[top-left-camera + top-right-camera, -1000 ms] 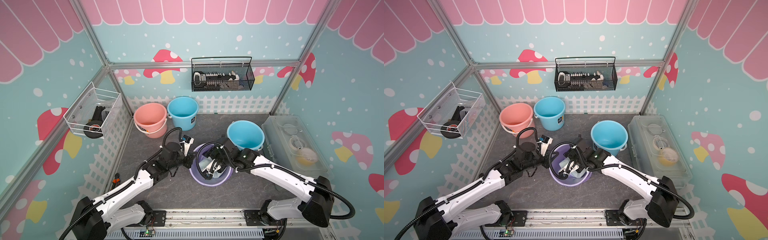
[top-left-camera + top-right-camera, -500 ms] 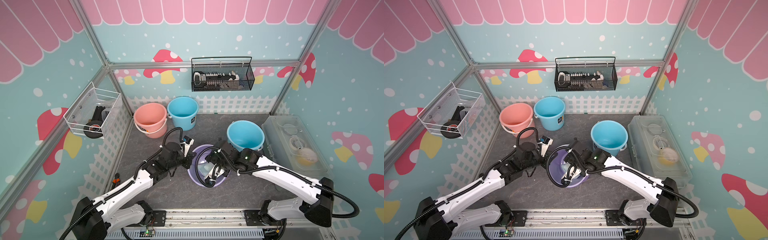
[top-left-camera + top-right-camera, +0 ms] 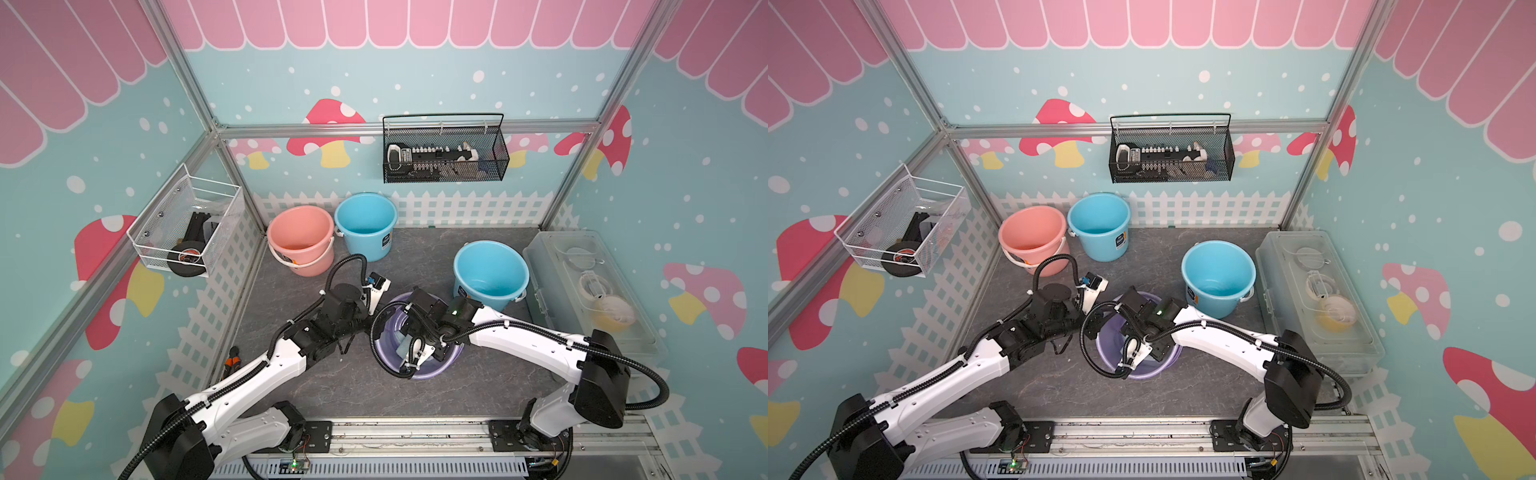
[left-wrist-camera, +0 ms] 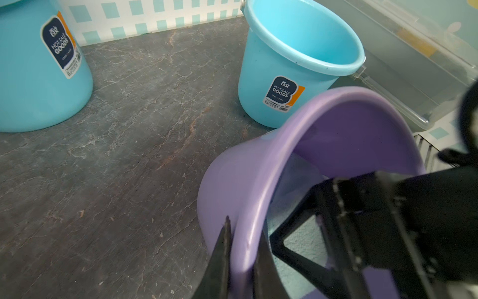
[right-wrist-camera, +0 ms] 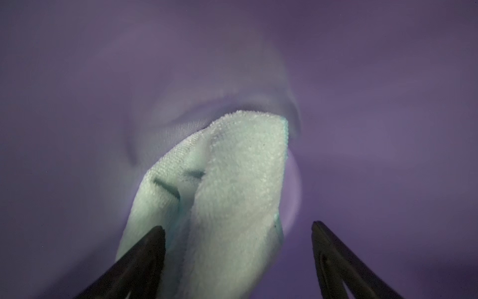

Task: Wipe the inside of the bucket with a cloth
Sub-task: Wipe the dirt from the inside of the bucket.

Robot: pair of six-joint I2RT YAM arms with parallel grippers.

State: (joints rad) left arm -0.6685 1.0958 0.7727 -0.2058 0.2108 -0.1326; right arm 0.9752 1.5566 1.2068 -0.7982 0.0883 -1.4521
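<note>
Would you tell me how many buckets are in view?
4: pink bucket and back blue bucket by the fence, right blue bucket beside the clear box, purple bucket front centre.

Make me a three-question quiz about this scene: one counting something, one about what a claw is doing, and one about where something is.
1. How many blue buckets are there?
A. one
B. two
C. three

2. What is the left gripper doing?
A. hanging open
B. holding the cloth
C. pinching the rim of the purple bucket

3. Where does the cloth lie?
A. in a blue bucket
B. inside the purple bucket
C. draped over the left gripper

Answers:
1 B: two blue ones show in both top views.
2 C: in the left wrist view its fingers sit on either side of the rim.
3 B: the right wrist view shows the mint fabric against purple walls.
</note>
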